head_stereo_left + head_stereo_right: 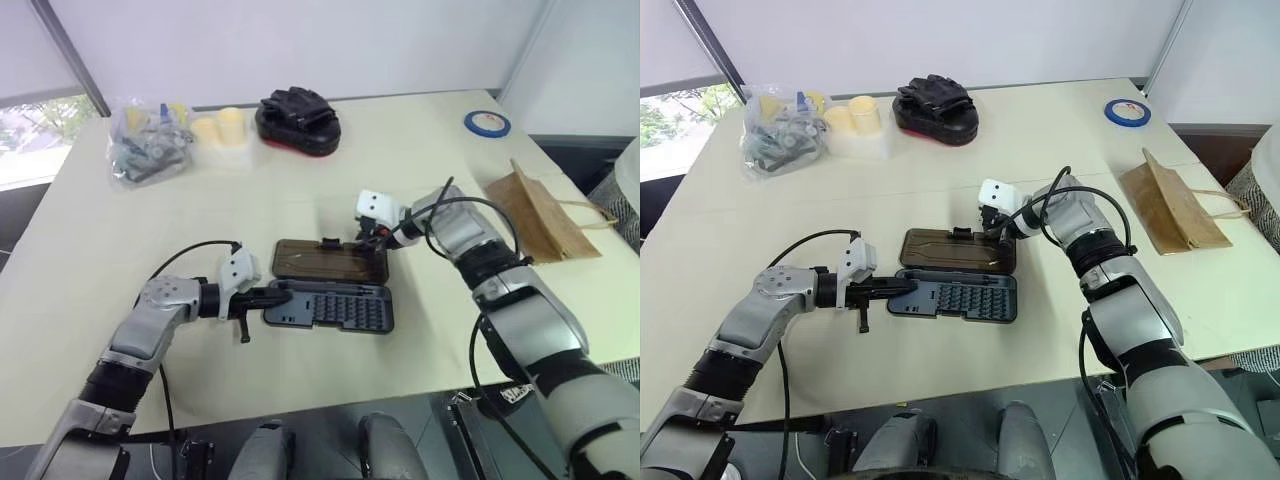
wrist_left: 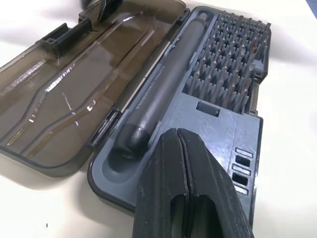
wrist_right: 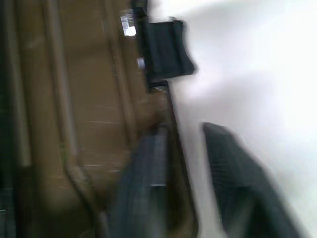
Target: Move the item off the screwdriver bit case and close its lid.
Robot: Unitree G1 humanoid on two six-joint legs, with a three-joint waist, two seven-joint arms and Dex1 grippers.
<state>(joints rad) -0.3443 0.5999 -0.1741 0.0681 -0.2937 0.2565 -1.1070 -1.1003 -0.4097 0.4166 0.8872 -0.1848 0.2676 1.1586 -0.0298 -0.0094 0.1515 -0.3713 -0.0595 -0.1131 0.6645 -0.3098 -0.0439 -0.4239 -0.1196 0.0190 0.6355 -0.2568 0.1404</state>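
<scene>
The screwdriver bit case point(image 1: 335, 305) lies open in the middle of the table, with rows of bits and a grey driver point(image 2: 163, 84) in its tray. The smoky brown lid point(image 1: 330, 262) lies flat behind the tray, its black latch tab point(image 3: 166, 49) at the far edge. My left gripper point(image 1: 272, 295) is shut, with its tips resting on the tray's left end point(image 2: 181, 136). My right gripper point(image 1: 378, 240) is at the lid's far right corner, its fingers still apart, either side of the rim point(image 3: 185, 131). The item, a brown paper bag point(image 1: 540, 215), lies on the table to the right, apart from the case.
A bulky black-and-red object point(image 1: 298, 120) sits at the back centre, with yellow cups point(image 1: 220, 128) and a clear bag of parts point(image 1: 148, 145) to its left. A blue tape roll point(image 1: 487, 123) lies at the back right. The table's front edge runs some way below the case.
</scene>
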